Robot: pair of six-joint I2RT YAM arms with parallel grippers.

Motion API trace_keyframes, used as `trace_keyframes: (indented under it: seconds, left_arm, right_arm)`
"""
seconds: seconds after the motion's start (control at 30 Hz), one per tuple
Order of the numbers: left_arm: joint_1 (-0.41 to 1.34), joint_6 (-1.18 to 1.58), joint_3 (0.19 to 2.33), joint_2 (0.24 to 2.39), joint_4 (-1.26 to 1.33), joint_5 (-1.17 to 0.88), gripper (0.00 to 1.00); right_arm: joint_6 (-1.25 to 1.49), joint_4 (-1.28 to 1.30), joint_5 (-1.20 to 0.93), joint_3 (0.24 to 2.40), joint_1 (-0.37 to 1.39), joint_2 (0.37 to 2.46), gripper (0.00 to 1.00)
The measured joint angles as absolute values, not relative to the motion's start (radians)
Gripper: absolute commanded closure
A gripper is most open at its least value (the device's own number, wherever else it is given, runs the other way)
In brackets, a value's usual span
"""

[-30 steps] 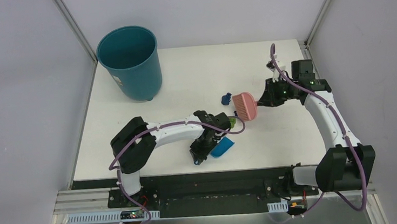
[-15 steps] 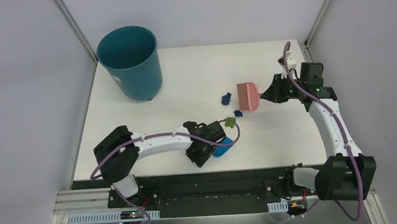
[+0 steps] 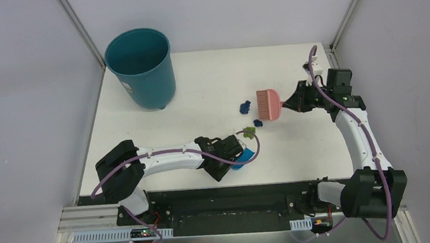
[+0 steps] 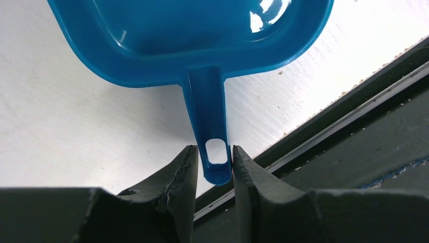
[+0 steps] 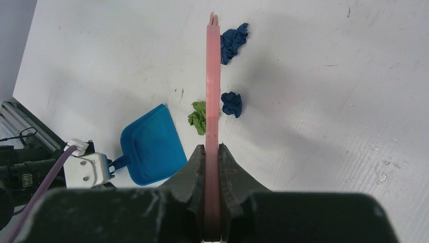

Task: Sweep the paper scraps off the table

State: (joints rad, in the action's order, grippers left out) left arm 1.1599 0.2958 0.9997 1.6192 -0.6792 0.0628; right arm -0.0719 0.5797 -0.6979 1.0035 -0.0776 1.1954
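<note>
Three paper scraps lie mid-table: a dark blue wad (image 3: 245, 106) (image 5: 232, 43), a second dark blue wad (image 3: 257, 122) (image 5: 231, 104) and an olive-green wad (image 3: 249, 132) (image 5: 199, 117). My right gripper (image 3: 293, 104) (image 5: 212, 149) is shut on the pink brush (image 3: 269, 105) (image 5: 212, 81), whose bristles sit just right of the blue wads. My left gripper (image 3: 226, 160) (image 4: 215, 162) is closing on the handle of the blue dustpan (image 3: 243, 157) (image 4: 192, 35) (image 5: 152, 147), which lies flat on the white table (image 3: 198, 87) just near of the green wad.
A teal round bin (image 3: 140, 66) stands at the table's far left corner. A black strip (image 3: 207, 190) runs along the near edge, right behind the dustpan handle. Grey walls close in the left, far and right sides.
The right gripper pulled the brush back right and away from the green wad, then held still. The left arm kept the dustpan about where it was.
</note>
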Motion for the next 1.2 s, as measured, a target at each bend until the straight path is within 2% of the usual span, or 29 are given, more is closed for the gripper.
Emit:
trace_keyframes:
  seconds: [0.27,0.5,0.77,0.9,1.2]
  left_arm:
    - [1.164,0.295,1.002,1.638,-0.673,0.082,0.85]
    - [1.172,0.297,1.126,1.638,-0.827,0.102,0.91]
    - [1.172,0.295,1.290,1.637,-1.059,0.113,0.99]
    - [1.172,0.295,1.347,1.656,-1.168,0.133,1.00]
    - [1.170,0.295,1.361,1.788,-1.211,0.124,1.00]
  right_arm:
    - [-0.072,0.577,-0.704,1.000,-0.083,1.191,1.00]
    - [-0.098,0.639,-0.684,1.045,-0.083,1.201,1.00]
    - [-0.189,0.740,-0.481,1.328,-0.070,1.317,1.00]
    - [-0.259,0.806,-0.302,1.453,-0.005,1.425,1.00]
    - [-0.375,0.920,-0.054,1.494,0.190,1.581,1.00]
